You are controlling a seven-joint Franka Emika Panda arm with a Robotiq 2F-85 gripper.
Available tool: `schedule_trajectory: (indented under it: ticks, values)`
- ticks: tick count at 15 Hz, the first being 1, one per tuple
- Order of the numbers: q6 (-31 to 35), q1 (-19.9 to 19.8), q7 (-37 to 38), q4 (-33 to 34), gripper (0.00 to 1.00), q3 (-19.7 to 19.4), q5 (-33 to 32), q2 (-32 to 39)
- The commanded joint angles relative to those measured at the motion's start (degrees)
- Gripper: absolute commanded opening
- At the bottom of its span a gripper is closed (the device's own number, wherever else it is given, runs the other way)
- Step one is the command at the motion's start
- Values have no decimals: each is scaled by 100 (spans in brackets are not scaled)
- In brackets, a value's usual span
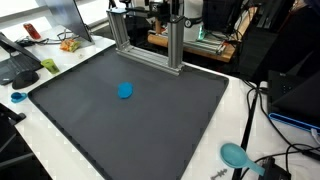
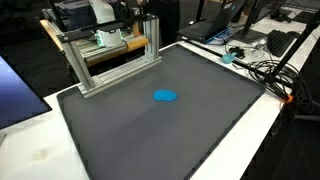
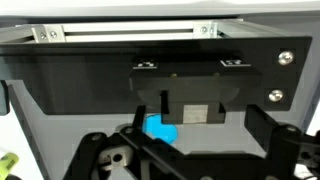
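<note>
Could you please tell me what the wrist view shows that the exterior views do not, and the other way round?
Only the wrist view shows the pincer, its dark fingers spread wide along the bottom edge, and a black bolted plate close up. Only the exterior views show the whole dark mat, the white table under it, a teal scoop and cables near its edge. Both share the blue object lying on the mat and the aluminium frame.
</note>
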Motion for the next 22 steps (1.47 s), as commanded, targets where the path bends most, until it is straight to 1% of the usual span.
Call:
schedule_trajectory:
  ticks: [1,2,5,8,10,11,13,15,18,19,22]
  values:
    - [322,-64,267,37,100,109,-40,-153]
    - [318,-47,265,134,100,98,0,-108]
    - [231,-28,267,667,100,97,37,320]
    - [13,-17,292,1429,100,134,24,975]
    - [-3,22,314,1883,100,181,23,1439]
    - [-41,19,364,2085,100,229,-33,1642]
    - [11,-91,729,2431,100,428,-449,2111]
    - [-38,-65,895,2752,100,447,-652,2516]
    - [61,-31,995,3098,100,386,-874,2970]
    - [170,45,856,2721,100,336,-653,2644]
    - [180,56,860,2789,100,318,-666,2790]
